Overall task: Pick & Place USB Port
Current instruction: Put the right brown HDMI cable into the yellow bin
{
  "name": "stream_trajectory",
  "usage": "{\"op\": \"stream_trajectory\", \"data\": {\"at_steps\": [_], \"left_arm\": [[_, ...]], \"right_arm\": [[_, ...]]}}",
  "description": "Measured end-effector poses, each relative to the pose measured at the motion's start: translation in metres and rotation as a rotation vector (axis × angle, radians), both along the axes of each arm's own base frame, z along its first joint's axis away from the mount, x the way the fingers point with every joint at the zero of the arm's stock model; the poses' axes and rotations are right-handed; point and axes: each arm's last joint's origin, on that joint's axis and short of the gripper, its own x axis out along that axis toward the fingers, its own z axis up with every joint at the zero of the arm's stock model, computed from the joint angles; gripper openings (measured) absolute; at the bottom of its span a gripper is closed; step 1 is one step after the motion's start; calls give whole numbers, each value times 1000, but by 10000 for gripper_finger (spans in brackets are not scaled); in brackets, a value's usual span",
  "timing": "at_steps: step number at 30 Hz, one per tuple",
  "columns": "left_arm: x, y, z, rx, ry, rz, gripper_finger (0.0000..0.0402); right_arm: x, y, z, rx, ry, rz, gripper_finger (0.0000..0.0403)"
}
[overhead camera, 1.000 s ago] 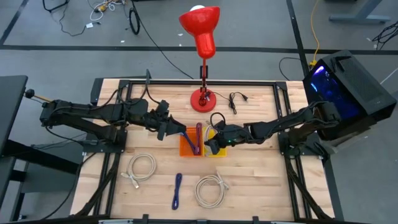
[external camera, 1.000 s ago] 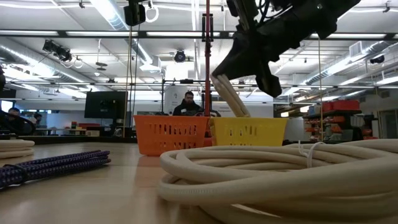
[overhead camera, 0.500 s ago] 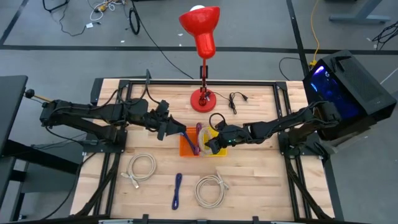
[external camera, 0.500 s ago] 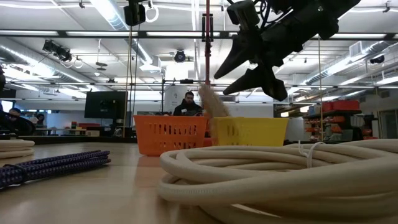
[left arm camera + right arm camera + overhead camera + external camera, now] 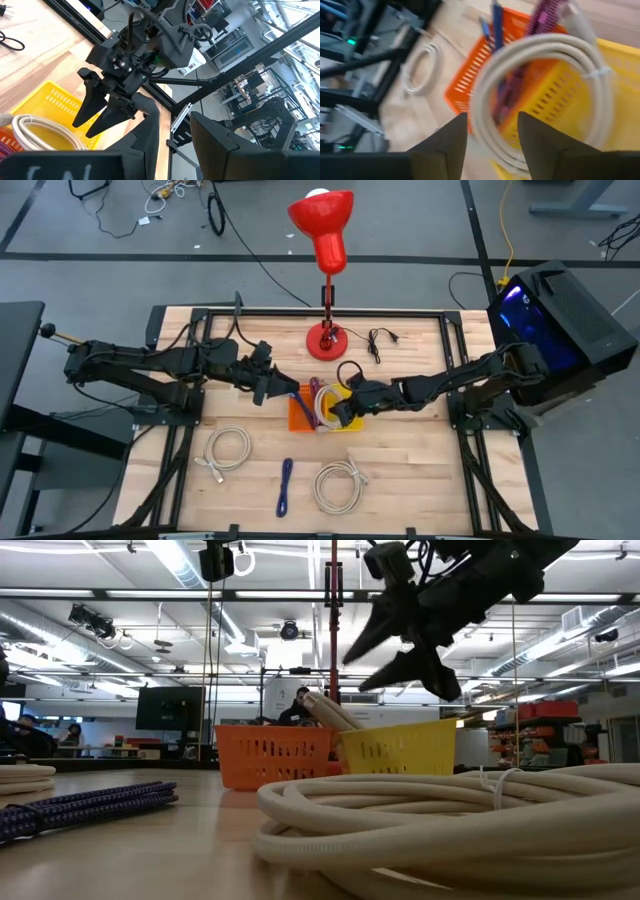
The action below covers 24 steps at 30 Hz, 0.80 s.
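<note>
A coiled white cable [image 5: 322, 408] lies in the yellow basket [image 5: 350, 427] at mid-table. One side of the coil leans out over the basket's rim toward the orange basket [image 5: 298, 420], as the low view [image 5: 325, 710] and the right wrist view [image 5: 535, 46] show. My right gripper [image 5: 340, 412] hangs open just above the coil, touching nothing; it also shows in the low view [image 5: 385, 650]. My left gripper [image 5: 270, 388] is open and empty left of the orange basket, which holds a blue cable [image 5: 496, 20] and a purple cable [image 5: 545, 12].
Two more white cable coils [image 5: 228, 448] [image 5: 340, 485] and a blue cable [image 5: 285, 485] lie on the near half of the table. A red lamp [image 5: 325, 340] and a black cable [image 5: 380, 338] stand at the far side. People show in the room behind.
My right gripper has opened and let go of the white cable coil. The coil has dropped from the fingers into the yellow basket and now leans over its rim. The gripper stays above the basket.
</note>
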Motion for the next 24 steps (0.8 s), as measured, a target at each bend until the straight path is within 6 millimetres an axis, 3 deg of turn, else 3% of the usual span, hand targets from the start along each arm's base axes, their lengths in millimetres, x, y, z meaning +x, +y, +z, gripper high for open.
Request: {"op": "stream_trajectory", "data": {"at_steps": [7,17,24], "left_arm": [[0,0,0,2,0,-4,117],[0,0,0,4,-1,-17,117],[0,0,0,19,-2,-20,117]], "right_arm": [[1,17,5,81,-47,114,172],[-13,68,3,207,-2,194,168],[-25,90,-1,256,52,183,153]]}}
